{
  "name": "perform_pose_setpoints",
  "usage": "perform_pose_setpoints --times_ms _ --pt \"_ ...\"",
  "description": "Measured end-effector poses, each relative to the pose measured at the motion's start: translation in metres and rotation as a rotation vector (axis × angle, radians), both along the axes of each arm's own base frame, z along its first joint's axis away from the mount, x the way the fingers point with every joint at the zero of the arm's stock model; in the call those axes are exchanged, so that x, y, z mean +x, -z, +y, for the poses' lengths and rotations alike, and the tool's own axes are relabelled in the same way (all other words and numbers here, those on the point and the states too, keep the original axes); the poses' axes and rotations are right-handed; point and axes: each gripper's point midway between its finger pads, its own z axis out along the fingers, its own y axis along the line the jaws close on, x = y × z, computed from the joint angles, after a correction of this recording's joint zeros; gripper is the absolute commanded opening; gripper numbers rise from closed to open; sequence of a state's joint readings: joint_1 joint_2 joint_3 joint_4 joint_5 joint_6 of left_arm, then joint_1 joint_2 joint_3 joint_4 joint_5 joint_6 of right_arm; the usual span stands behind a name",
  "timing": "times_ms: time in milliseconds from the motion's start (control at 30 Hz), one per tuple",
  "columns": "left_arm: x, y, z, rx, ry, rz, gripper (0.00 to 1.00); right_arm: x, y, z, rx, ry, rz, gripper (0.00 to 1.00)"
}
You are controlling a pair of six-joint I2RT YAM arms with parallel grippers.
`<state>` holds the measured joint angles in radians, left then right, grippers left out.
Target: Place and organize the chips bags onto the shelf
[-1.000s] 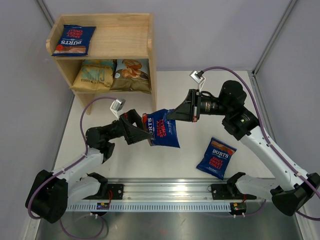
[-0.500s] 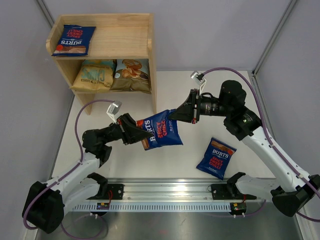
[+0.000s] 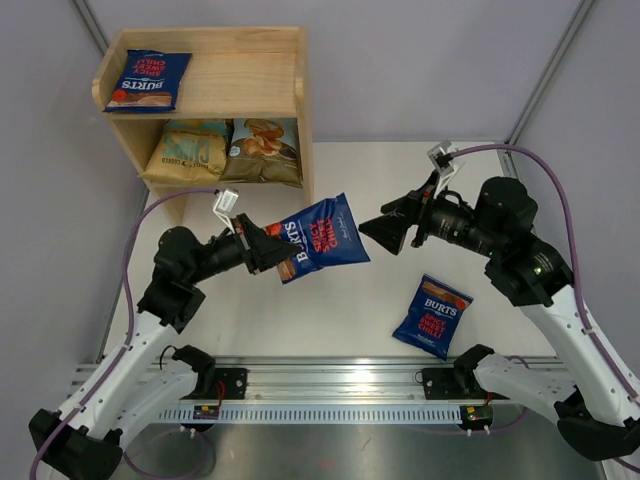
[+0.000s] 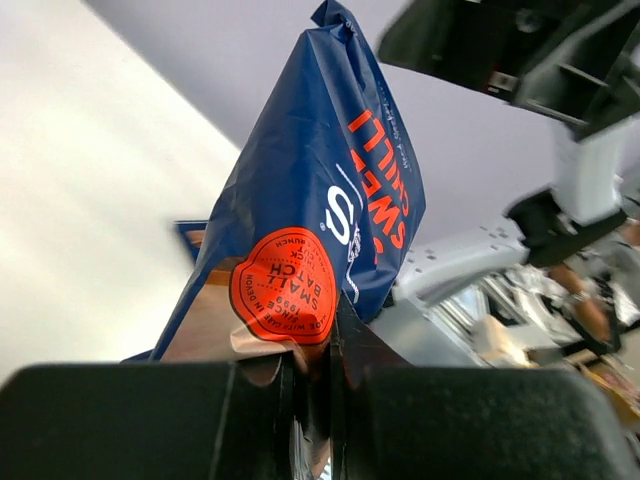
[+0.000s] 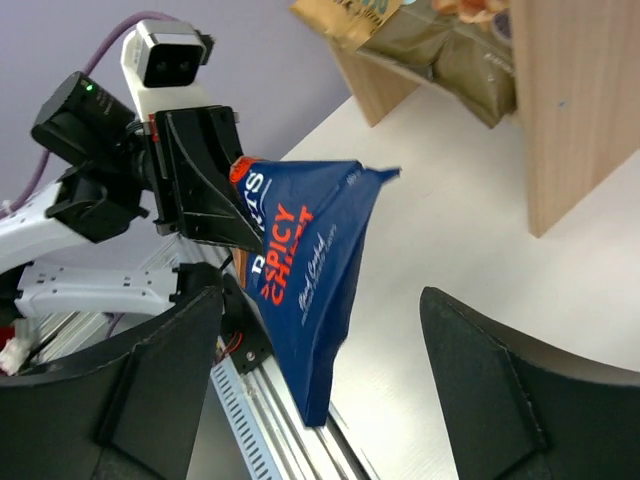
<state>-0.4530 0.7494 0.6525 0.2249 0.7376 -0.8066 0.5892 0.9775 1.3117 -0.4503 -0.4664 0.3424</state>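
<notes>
Left pincer (image 3: 268, 250) clamped tight on one end of held Burts bag (image 3: 322, 235). The bag is up off the surface (image 3: 340, 310) and sticks out rightward from the fingers. Right pincer (image 3: 380, 228) spread wide, just right of the bag's far end, not touching. Second Burts bag (image 3: 432, 315) flat on the surface by the right arm. Third Burts bag (image 3: 148, 80) on top tier of shelf (image 3: 302, 120).
</notes>
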Motion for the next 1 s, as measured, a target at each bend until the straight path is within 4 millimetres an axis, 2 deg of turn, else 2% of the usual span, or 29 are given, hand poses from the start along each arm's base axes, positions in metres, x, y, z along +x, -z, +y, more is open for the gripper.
perform_pose_setpoints --times_ms 167,300,567,667,767,867,1000 --pt "0.014 -0.020 0.013 0.084 -0.136 0.015 0.00 -0.003 -0.009 -0.028 -0.009 0.131 -0.044 0.96" --pt "0.025 -0.062 0.030 0.116 -0.271 -0.004 0.00 -0.003 -0.008 -0.042 -0.012 0.202 -0.057 0.97" --pt "0.064 -0.147 0.077 0.105 -0.573 -0.009 0.00 0.002 0.023 -0.058 -0.060 0.300 0.000 0.99" --pt "0.085 -0.165 0.096 0.100 -0.677 0.027 0.00 0.006 0.037 -0.061 -0.072 0.329 0.028 0.99" --pt "0.115 -0.187 0.121 0.064 -0.796 0.062 0.00 0.007 0.047 -0.063 -0.074 0.350 0.050 1.00" --pt "0.148 -0.193 0.142 0.029 -0.895 0.113 0.00 0.005 0.055 -0.065 -0.072 0.356 0.062 0.99" --pt "0.191 -0.183 0.162 0.001 -0.989 0.221 0.00 0.004 0.055 -0.068 -0.058 0.373 0.056 1.00"
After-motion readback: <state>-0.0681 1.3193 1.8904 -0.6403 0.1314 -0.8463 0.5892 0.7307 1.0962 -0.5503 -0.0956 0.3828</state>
